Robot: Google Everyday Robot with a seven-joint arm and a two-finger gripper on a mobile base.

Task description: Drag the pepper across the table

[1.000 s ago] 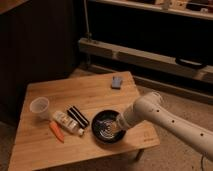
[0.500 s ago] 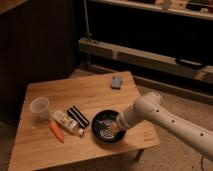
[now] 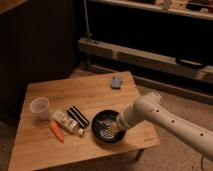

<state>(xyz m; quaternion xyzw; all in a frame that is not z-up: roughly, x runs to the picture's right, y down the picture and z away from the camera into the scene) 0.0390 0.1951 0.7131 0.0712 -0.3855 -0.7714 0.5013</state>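
My gripper [image 3: 114, 128], fingers closed, hangs over the black bowl [image 3: 100, 119]; the pepper [image 3: 56, 131] lies well beyond, so I might knock the bowl.

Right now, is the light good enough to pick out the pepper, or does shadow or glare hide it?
Camera view: dim warm light on the table, background dark. Camera view: the pepper shows plainly, orange on pale wood, no shadow or glare over it. Camera view: glints inside the black bowl, where the shut gripper hangs.
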